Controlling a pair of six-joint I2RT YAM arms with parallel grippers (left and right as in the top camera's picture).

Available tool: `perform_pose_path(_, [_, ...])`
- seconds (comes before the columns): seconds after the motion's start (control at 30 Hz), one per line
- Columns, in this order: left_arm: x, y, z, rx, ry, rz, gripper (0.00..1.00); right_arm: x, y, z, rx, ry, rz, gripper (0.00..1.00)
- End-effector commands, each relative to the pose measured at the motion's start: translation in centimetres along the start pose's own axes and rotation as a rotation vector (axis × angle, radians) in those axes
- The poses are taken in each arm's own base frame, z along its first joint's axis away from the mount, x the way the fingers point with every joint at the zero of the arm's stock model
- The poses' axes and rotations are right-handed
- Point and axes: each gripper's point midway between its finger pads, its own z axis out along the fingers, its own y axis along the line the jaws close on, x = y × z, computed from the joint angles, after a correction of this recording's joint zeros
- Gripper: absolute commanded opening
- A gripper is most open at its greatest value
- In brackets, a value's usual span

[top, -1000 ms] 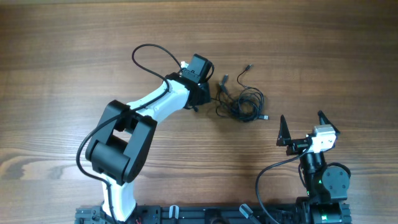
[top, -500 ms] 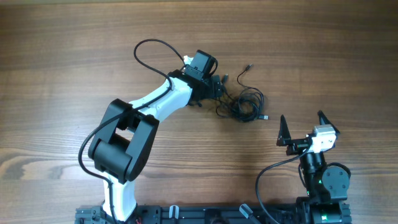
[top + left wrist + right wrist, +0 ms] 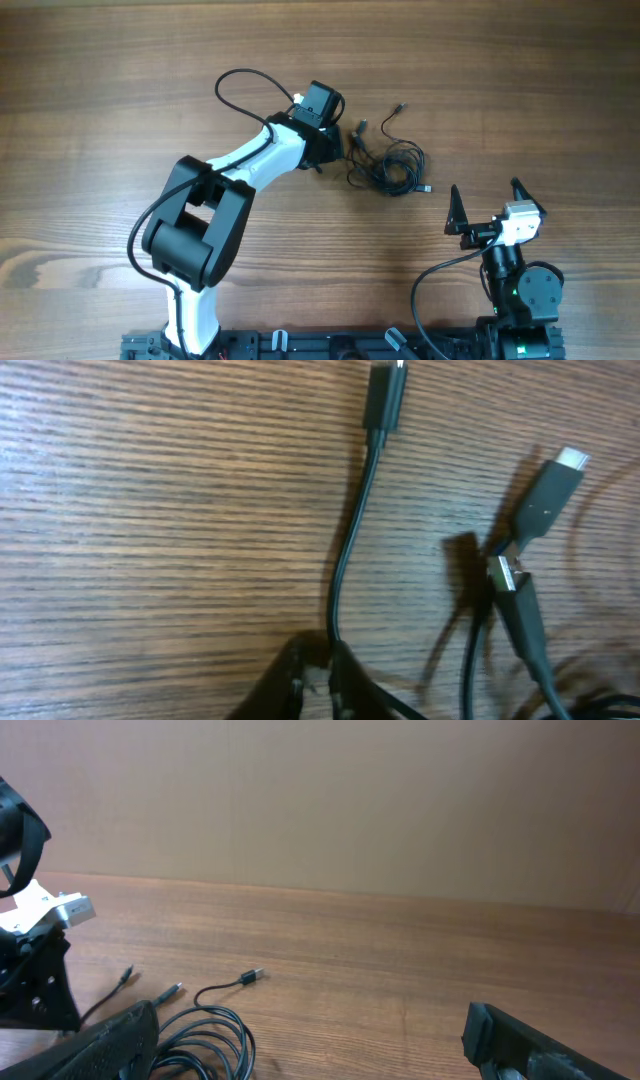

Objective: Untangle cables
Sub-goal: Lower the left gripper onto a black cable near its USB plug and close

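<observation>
At the tips of the left gripper (image 3: 317, 682) the fingers are slightly parted at one thin black cord (image 3: 345, 560), though only their ends show at the frame's edge. Ahead of them the cord runs across the wooden table (image 3: 150, 510) to a dark plug (image 3: 385, 395), and just beside it lie two more plugs (image 3: 545, 495), one crossing the other. Beyond, the cables (image 3: 392, 167) sit bunched in overlapping loops, so the untangling looks barely begun, with every strand yet to be drawn clear. Well apart, the right gripper (image 3: 484, 190) hangs with jaws spread, holding nothing.
</observation>
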Motion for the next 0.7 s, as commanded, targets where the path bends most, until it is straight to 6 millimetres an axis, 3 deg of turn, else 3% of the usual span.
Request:
perform_pose_path(0.0, [5.0,2.8,3.4,-0.079,0.153,0.001,0.13,-0.3,0.3,-0.1,-0.013,-0.013,0.013,1.00])
perform_pose_path(0.13, [4.5,3.4,3.4,-0.114,0.126,0.005,0.09,-0.3,0.3,-0.1,-0.013,-0.013,0.012,1.00])
perform_pose_path(0.4, [2.6,7.1,2.7,-0.325,0.010,0.026,0.09,-0.3,0.3,-0.1,-0.013,-0.013,0.013,1.00])
perform_pose_path(0.5, [2.5,7.4,2.6,-0.339,0.003,0.026,0.27,-0.3,0.3,-0.1,-0.013,-0.013,0.013,1.00])
perform_pose_path(0.67, [1.8,7.0,2.7,-0.323,-0.022,0.061,0.27,-0.3,0.3,-0.1,-0.013,-0.013,0.013,1.00])
